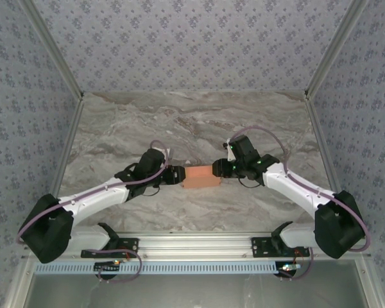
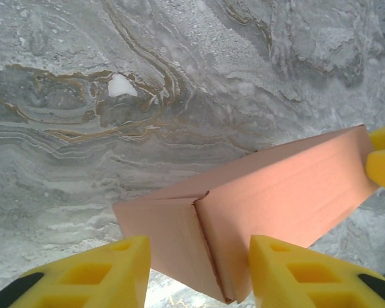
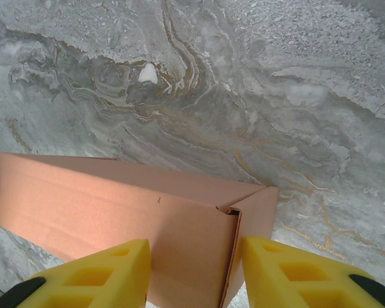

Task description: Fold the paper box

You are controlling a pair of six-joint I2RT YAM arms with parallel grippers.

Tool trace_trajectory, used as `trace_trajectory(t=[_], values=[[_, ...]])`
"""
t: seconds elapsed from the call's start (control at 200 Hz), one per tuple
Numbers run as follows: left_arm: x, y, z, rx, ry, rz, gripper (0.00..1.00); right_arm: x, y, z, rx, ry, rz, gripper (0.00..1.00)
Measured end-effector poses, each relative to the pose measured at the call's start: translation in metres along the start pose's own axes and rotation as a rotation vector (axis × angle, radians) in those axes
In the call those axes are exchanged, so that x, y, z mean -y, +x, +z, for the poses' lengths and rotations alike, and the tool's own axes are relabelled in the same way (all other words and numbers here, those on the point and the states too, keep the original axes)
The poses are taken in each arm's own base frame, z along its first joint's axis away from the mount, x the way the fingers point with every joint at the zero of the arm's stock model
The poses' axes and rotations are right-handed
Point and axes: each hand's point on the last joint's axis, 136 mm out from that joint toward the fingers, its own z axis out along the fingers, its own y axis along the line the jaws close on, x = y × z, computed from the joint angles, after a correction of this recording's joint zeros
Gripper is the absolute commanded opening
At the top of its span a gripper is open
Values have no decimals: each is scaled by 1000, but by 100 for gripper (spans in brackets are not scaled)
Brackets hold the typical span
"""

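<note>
The paper box (image 1: 200,176) lies a little nearer the table's (image 1: 192,115) near edge than its far one, midway between its sides. My left tool (image 2: 199,273) straddles its left end and my right tool (image 3: 197,273) its right. Both have their fingers apart, but I cannot tell whether they are pinching the box. The thin card looks light, easily dented and smooth, so I'd grip it on the folded corners, not the flat faces. Beyond it is a white fleck (image 2: 120,85) on the marble.
</note>
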Motion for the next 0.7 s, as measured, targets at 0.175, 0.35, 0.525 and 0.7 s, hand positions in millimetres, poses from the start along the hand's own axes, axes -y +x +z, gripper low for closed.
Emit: trace_trajectory(t=[0.175,0.35,0.525,0.7], values=[[4,1,4,-6,21,-5,32,0,-1,1,8,-1,-1,36],[7,-2,7,-5,38,-4,30,1,-4,1,21,6,1,34],[9,-10,13,-7,24,-8,29,3,-10,2,40,28,1,31],[9,-29,24,11,-11,-21,29,9,-27,6,88,68,-2,26]])
